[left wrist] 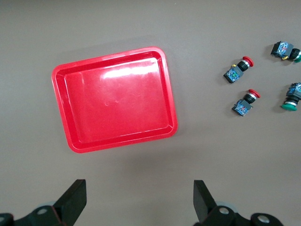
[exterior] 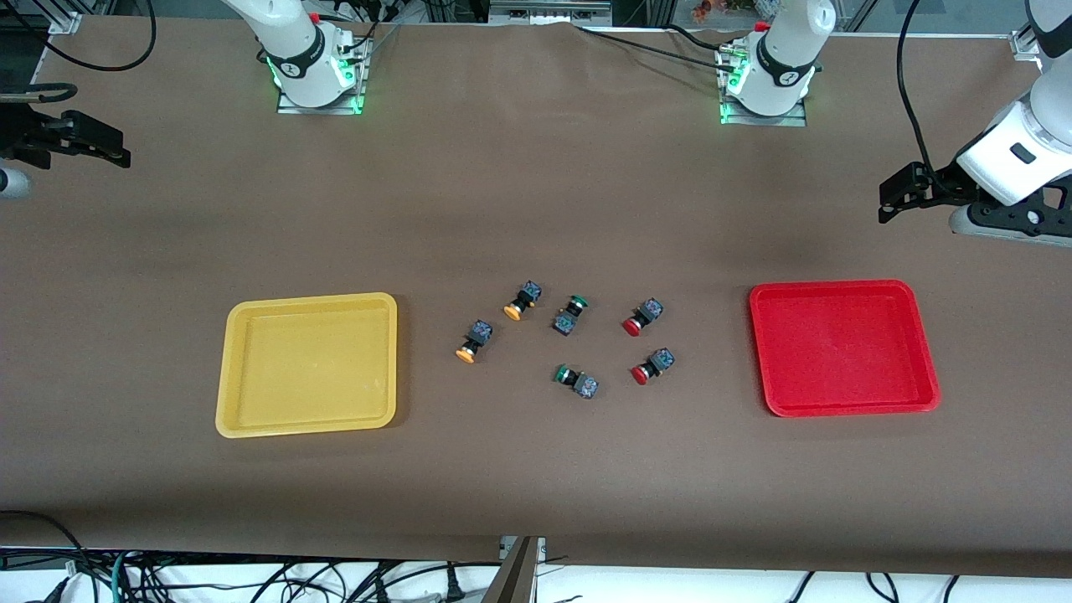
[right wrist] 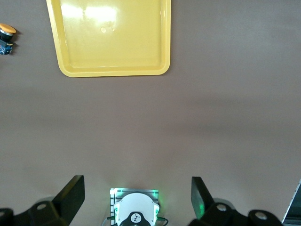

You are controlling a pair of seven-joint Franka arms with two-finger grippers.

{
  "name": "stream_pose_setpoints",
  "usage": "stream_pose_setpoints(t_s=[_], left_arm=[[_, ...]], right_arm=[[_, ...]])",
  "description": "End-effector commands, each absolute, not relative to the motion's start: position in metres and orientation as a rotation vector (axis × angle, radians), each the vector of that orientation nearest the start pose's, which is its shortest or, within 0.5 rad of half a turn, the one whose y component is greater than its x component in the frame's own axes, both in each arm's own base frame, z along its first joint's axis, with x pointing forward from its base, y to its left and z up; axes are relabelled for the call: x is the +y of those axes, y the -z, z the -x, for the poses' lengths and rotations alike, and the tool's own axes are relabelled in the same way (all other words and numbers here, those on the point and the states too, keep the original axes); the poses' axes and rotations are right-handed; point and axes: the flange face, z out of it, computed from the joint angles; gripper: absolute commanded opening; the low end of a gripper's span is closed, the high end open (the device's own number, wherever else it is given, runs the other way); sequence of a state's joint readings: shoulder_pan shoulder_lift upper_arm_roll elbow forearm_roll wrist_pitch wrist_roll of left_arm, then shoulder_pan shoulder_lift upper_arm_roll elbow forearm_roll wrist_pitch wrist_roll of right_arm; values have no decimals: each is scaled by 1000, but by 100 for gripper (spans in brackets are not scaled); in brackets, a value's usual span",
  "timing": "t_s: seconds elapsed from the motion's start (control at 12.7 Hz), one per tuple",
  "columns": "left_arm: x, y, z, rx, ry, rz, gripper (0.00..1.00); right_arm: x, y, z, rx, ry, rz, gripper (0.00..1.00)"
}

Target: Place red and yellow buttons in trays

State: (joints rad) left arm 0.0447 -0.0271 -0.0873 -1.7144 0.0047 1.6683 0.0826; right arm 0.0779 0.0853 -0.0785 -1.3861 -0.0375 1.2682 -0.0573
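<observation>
Two orange-yellow-capped buttons (exterior: 523, 301) (exterior: 474, 341) and two red-capped buttons (exterior: 642, 317) (exterior: 652, 366) lie on their sides mid-table between the trays. The yellow tray (exterior: 308, 363) lies toward the right arm's end and the red tray (exterior: 842, 347) toward the left arm's end; nothing lies in either. My left gripper (exterior: 892, 199) hangs open and empty high over the table top at the left arm's end; its wrist view shows the red tray (left wrist: 115, 99) and both red buttons (left wrist: 238, 70) (left wrist: 247, 101). My right gripper (exterior: 113, 151) hangs open and empty at the right arm's end; its wrist view shows the yellow tray (right wrist: 113, 35) and one orange-yellow button (right wrist: 6, 37).
Two green-capped buttons (exterior: 570, 314) (exterior: 576, 379) lie among the red and yellow ones. The arm bases (exterior: 314, 71) (exterior: 766, 79) stand along the table edge farthest from the front camera. Brown table surface lies bare around the trays.
</observation>
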Motion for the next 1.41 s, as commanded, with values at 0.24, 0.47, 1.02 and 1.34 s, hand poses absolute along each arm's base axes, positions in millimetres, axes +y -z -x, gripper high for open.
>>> stream_pose_setpoints(t_s=[0.24,0.47,1.02,1.34], left_arm=[[-27,-584,-556,197,-46,3146,100],[-52,-559,-557,266,-191,3149,100],[-189,-367,-680,801,-329,3110,100],[-230,-260,-703,1263,-57,2984,100]], right_arm=[[-5,-643,-549,-88,-309,3147,100],[-6,-642,-550,-86,-311,3147,100],[13,-537,-605,-137,-498,3122,100],[114,-447,-653,89,-359,3152,100]])
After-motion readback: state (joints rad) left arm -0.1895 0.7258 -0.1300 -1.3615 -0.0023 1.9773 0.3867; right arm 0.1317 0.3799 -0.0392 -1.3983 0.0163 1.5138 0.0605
